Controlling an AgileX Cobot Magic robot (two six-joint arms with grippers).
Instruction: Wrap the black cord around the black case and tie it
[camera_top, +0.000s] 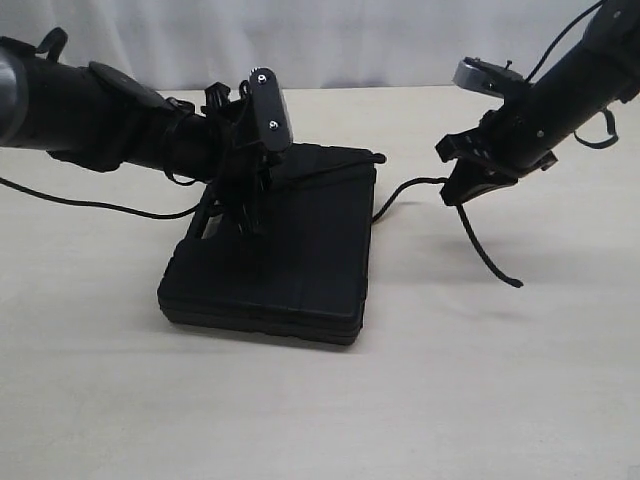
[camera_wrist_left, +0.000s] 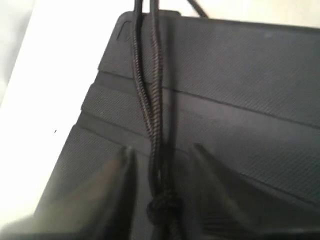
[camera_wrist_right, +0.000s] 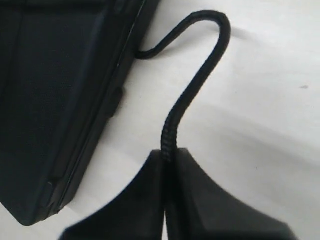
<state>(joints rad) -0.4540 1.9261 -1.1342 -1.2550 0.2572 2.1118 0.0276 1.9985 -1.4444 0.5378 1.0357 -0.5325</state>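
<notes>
Ext. cam: low front angle, mid-distance, faces across table (camera_top: 320, 420) toward pale backdrop (camera_top: 350, 40); black case (camera_top: 290, 250) at centre frame. L wrist cam: v. close, looks down on case lid. R wrist cam: close, above table beside case's side wall. All 3 share case & black cord (camera_wrist_left: 152, 100).

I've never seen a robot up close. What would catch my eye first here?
A flat black case lies on the pale table, a black cord running doubled across its lid. The left jaws stand open over the lid, straddling a knot in that cord. To the case's right, the right jaws are shut on the cord, with a loose end dangling below.
</notes>
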